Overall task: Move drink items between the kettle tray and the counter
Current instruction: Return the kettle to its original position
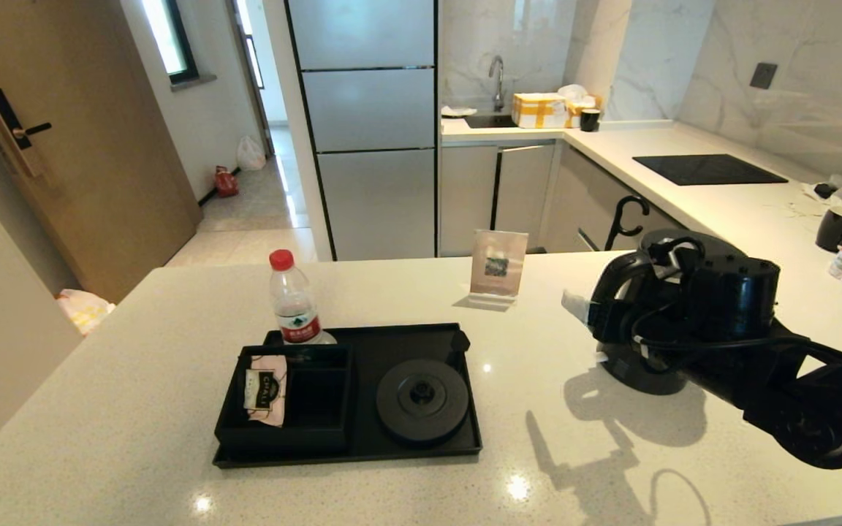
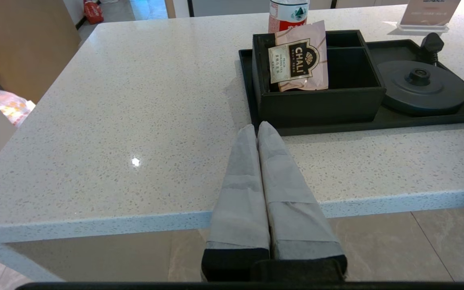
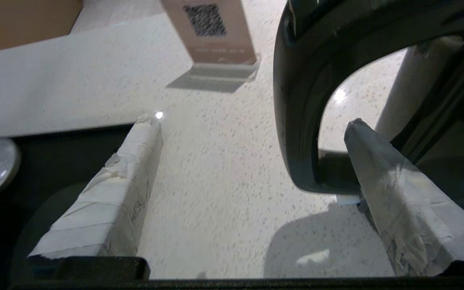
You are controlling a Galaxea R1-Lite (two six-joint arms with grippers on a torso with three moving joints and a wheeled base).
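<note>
Kitchen counter (image 1: 136, 409) is seen w/ kettle (image 1: 647, 321) stood right of tray (image 1: 351, 456), sachet (image 1: 266, 389) in its box, right gripper (image 3: 252, 149) jaws spread wide astride handle (image 3: 296, 100), left gripper (image 2: 257, 131) jaws pressed together, parked; kettle could be tipped if clamped off-centre.

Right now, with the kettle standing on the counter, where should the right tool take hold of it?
Grip the kettle by its loop handle, coming from the tray side. The handle faces that way, and the open right tool already has one finger through the loop.
</note>
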